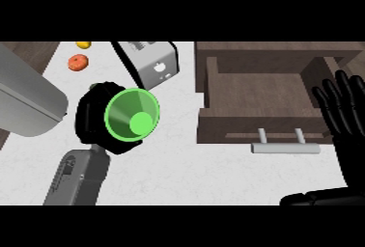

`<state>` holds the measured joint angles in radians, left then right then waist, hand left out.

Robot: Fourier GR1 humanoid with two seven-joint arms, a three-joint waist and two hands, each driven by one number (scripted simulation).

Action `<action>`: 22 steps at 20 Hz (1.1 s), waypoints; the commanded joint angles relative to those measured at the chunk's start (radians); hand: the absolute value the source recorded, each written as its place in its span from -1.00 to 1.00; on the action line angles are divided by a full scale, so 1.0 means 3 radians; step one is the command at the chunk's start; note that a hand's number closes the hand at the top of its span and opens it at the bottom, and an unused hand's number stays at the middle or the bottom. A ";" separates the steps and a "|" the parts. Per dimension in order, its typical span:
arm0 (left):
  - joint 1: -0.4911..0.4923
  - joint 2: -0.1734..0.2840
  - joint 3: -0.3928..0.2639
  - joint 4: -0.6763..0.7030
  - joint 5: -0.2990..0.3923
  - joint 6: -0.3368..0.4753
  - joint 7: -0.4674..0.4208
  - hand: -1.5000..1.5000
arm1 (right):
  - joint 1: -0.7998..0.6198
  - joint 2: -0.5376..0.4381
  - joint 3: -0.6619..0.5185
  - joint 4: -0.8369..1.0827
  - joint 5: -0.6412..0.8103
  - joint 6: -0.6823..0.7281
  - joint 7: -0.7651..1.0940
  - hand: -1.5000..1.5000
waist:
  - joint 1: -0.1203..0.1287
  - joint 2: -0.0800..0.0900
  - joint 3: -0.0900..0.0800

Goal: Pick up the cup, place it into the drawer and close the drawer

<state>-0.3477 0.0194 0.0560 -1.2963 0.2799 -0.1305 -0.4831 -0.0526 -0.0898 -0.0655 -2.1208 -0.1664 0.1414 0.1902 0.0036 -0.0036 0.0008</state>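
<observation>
1. The right hand (348, 116) rests open, fingers straight, at the view's right edge.
2. The left hand (92, 113) curls round the translucent green cup (133, 114) above the white tabletop (192, 169): carrying step.
3. Next, move it right, over the open brown wooden drawer (260, 94).

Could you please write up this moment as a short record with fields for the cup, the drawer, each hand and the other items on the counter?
cup: green cup, held off to the drawer's left, mouth towards the camera
left hand: left hand curled round the cup
right hand: right hand open, fingers up, at the right edge
drawer: drawer open, nothing visible inside, grey handle in front
other items: toaster; orange fruit; yellow fruit
</observation>
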 commanded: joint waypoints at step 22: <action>-0.1922 -0.0065 -0.0410 0.0567 -0.0232 0.1209 0.1094 1.00 | -0.0220 -0.0065 -0.0135 0.0190 -0.0075 0.0008 0.0020 -1.00 | -0.0049 0.0016 -0.0002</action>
<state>-0.8730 0.0010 -0.0582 -1.2105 0.2088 0.2208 -0.1455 -0.1061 -0.1055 -0.1041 -2.0509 -0.1754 0.1484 0.1668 -0.0105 0.0011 0.0004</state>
